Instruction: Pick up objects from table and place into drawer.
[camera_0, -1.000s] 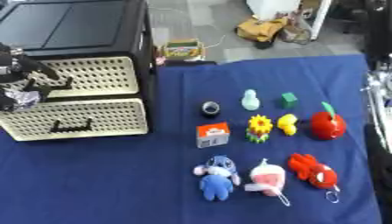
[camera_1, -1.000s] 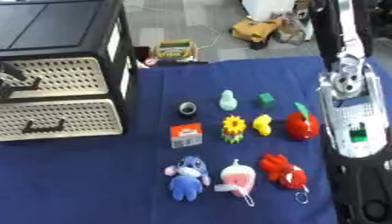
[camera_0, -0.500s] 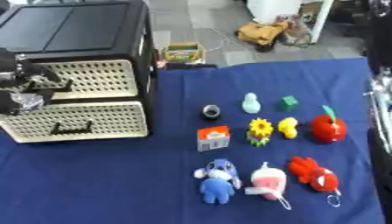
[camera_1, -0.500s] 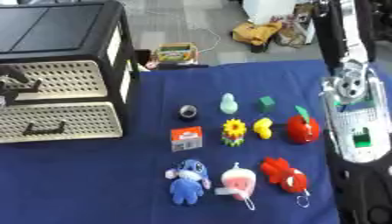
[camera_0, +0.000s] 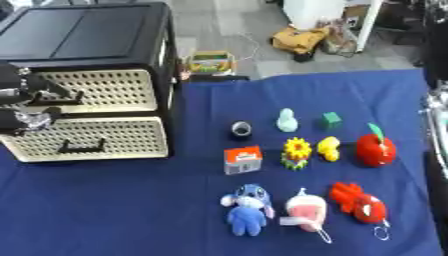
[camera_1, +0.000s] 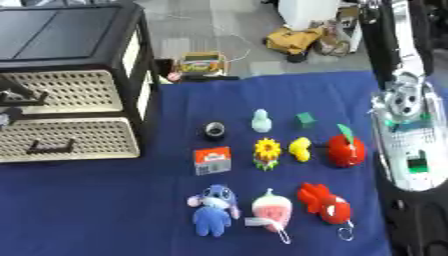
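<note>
At the far left of the table (camera_0: 114, 210), covered in a dark blue cloth, stands a black cabinet (camera_0: 96, 40) with two cream perforated drawers. The upper drawer (camera_0: 109, 90) and the lower drawer (camera_0: 92, 140) both sit flush in the frame, the lower one showing a dark handle (camera_0: 77, 146). The left hand (camera_0: 22, 102) is up against the front of the cabinet at the upper drawer's left edge, black with silver parts; whether its fingers are curled or straight cannot be told.

To the right of the cabinet the objects lie spread on the cloth, all apart from one another. A small dark ring-shaped thing (camera_0: 241, 129) lies nearest the cabinet, with an orange and white box just nearer. Nearest of all in that column is a blue plush figure (camera_0: 248, 209). Next come a pale green bottle-shaped toy (camera_0: 287, 120), a yellow sunflower (camera_0: 297, 152) and a pink and white plush (camera_0: 304, 212). Further right are a green cube (camera_0: 331, 119), a yellow duck (camera_0: 329, 148), a red apple (camera_0: 374, 149) with a green leaf, and a red plush with a key ring (camera_0: 360, 203).

Along the right edge the right arm (camera_1: 407, 130) comes down, silver and black; its hand shows.
</note>
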